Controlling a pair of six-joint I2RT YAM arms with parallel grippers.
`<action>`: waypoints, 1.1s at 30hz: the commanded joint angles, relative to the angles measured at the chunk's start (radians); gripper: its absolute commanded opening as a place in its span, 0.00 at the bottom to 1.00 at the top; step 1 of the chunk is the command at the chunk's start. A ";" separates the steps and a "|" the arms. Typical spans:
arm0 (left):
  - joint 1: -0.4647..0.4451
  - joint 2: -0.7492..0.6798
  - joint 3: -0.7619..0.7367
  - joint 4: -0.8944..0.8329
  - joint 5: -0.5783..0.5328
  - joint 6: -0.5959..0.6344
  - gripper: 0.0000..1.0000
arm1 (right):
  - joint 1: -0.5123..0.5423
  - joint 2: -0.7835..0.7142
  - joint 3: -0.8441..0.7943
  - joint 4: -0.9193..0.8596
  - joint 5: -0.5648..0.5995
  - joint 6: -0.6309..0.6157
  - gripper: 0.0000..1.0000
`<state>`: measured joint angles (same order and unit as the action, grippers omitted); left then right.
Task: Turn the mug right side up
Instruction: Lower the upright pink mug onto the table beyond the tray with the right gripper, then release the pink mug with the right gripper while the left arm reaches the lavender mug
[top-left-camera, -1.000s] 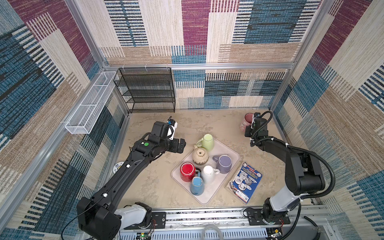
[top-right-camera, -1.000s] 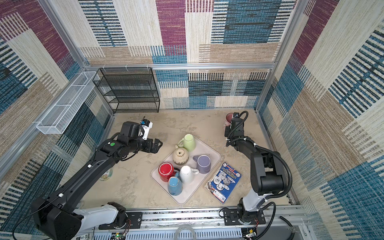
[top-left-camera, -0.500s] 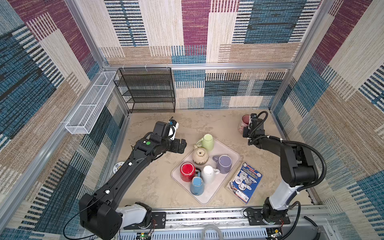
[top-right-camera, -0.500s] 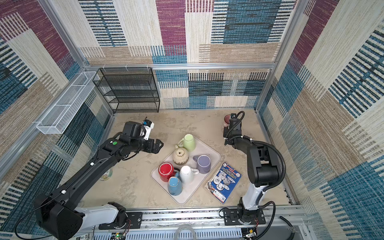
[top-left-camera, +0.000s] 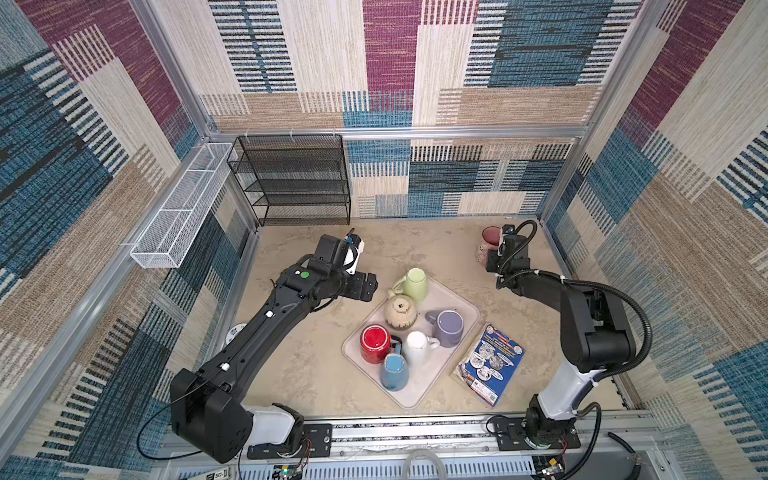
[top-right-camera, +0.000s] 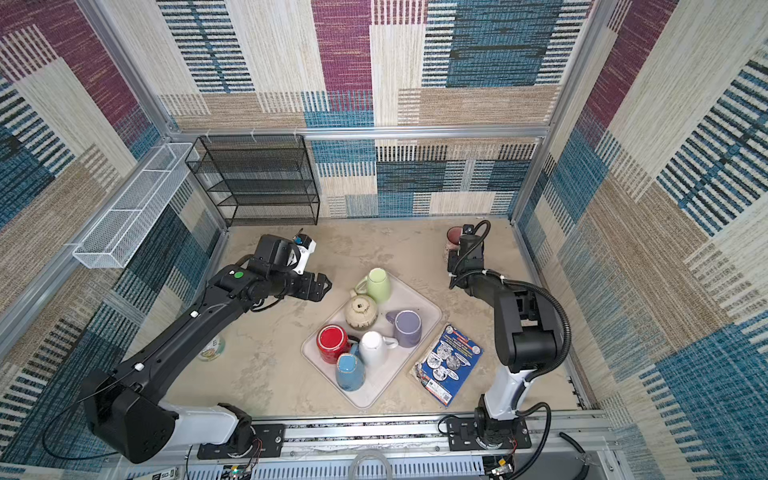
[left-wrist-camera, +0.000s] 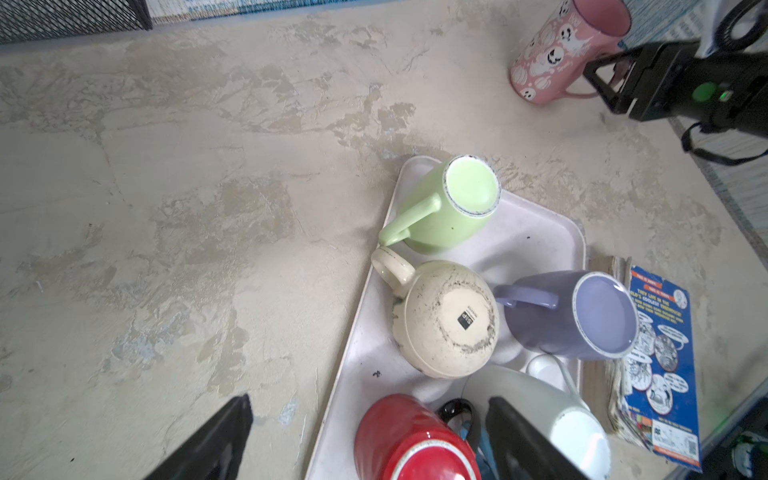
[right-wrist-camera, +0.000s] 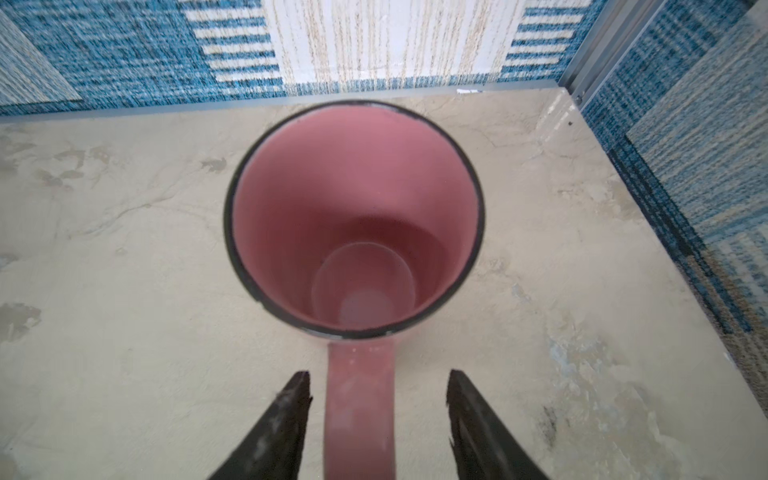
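Observation:
The pink mug (top-left-camera: 487, 244) (top-right-camera: 454, 237) with white ghost prints stands upright, mouth up, on the table near the back right corner. Its hollow inside (right-wrist-camera: 353, 216) faces the right wrist camera. My right gripper (right-wrist-camera: 378, 378) (top-left-camera: 495, 259) is open. Its fingers stand on either side of the mug's handle (right-wrist-camera: 359, 407) with a gap on each side. My left gripper (left-wrist-camera: 370, 401) (top-left-camera: 368, 286) (top-right-camera: 321, 286) is open and holds nothing. It hovers by the left edge of the tray, and the left wrist view also shows the pink mug (left-wrist-camera: 561, 54) far off.
A white tray (top-left-camera: 415, 402) mid-table holds green (top-left-camera: 415, 284), cream (top-left-camera: 400, 311), purple (top-left-camera: 449, 328), red (top-left-camera: 375, 343), white (top-left-camera: 417, 347) and blue (top-left-camera: 394, 370) mugs, overturned or on their sides. A blue booklet (top-left-camera: 492, 363) lies to its right. A black wire rack (top-left-camera: 299, 183) stands at the back left.
My right gripper was shut on the pink mug's handle and has opened; the mug now stands free. The left arm has barely moved.

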<state>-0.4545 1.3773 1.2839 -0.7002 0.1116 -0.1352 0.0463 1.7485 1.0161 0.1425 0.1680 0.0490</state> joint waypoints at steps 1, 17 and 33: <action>-0.005 0.030 0.045 -0.039 0.028 0.067 0.88 | 0.002 -0.054 -0.015 0.013 -0.004 0.032 0.59; -0.253 0.170 0.209 -0.074 0.155 0.538 0.65 | 0.003 -0.549 -0.227 0.064 -0.444 0.272 0.69; -0.344 0.429 0.358 -0.089 0.263 0.972 0.70 | 0.003 -0.913 -0.401 -0.035 -0.684 0.394 0.70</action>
<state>-0.7906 1.7767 1.6127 -0.7750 0.3305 0.7307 0.0475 0.8505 0.6243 0.1402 -0.4625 0.4114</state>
